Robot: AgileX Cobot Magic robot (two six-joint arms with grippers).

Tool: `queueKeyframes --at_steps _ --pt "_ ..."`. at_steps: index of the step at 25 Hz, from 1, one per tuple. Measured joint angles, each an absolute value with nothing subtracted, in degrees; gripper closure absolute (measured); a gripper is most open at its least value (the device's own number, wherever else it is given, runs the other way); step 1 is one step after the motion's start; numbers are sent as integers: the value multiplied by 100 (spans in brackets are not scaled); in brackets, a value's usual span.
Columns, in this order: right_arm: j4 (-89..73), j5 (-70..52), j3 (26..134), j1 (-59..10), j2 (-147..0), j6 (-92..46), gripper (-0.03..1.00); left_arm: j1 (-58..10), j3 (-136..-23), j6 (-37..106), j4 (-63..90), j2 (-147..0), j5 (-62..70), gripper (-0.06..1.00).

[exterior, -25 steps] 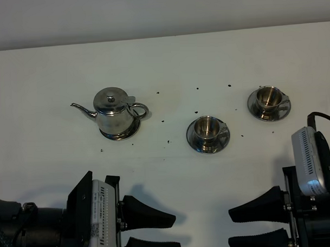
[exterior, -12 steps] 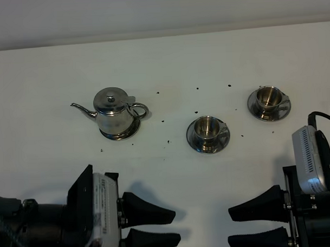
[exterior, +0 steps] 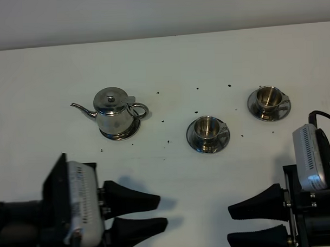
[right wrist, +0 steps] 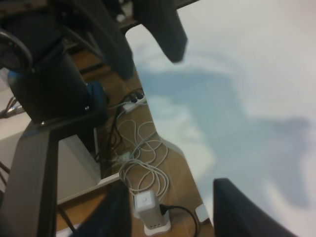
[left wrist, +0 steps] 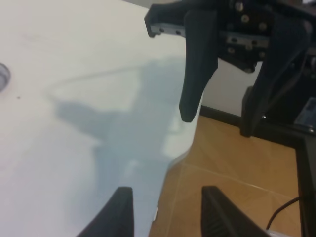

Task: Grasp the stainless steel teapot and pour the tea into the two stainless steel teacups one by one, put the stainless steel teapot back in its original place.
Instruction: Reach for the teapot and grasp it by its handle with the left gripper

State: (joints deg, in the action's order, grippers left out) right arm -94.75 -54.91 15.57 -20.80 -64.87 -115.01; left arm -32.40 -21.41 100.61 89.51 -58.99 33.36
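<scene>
In the exterior high view the stainless steel teapot (exterior: 116,113) stands upright on its round saucer (exterior: 122,134) at the left middle of the white table, spout to the left. One teacup (exterior: 208,129) sits on a saucer at the centre. The second teacup (exterior: 269,98) sits on its saucer further right and back. My left gripper (exterior: 159,211) is at the front edge, well short of the teapot, open and empty. My right gripper (exterior: 231,226) is at the front right, open and empty. The wrist views show the left gripper (left wrist: 167,190) and the right gripper (right wrist: 173,190) facing each other over the table's front edge.
Small dark specks dot the white table (exterior: 168,58) between the teapot and the cups. Beyond the table's front edge (left wrist: 170,163) is a brown floor with white cables and a power adapter (right wrist: 148,207). The back wall runs along the table's far side.
My left arm has drawn back to the left, and its fingertips have moved left and slightly away from the front edge. Its jaws have narrowed a little. The right arm, teapot and cups have not moved.
</scene>
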Motion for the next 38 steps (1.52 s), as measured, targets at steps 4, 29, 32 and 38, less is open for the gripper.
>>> queueKeyframes --at_steps 4,29,32,38 --pt "-9482 -5491 1767 -2080 -6487 -11162 59 -3240 -2141 9155 8472 -5302 3070 58" --pt "-2666 -5119 4591 -2080 -6170 -2627 59 -3240 -3299 3828 4890 -5509 2581 59" --pt "-1775 -5475 4598 -2080 -5652 -1815 61 -3240 -3711 2924 4041 -6079 2924 59" --pt "-1237 -6361 4598 -2080 -4379 -1278 63 -3240 -4449 1900 3114 -7124 3369 59"
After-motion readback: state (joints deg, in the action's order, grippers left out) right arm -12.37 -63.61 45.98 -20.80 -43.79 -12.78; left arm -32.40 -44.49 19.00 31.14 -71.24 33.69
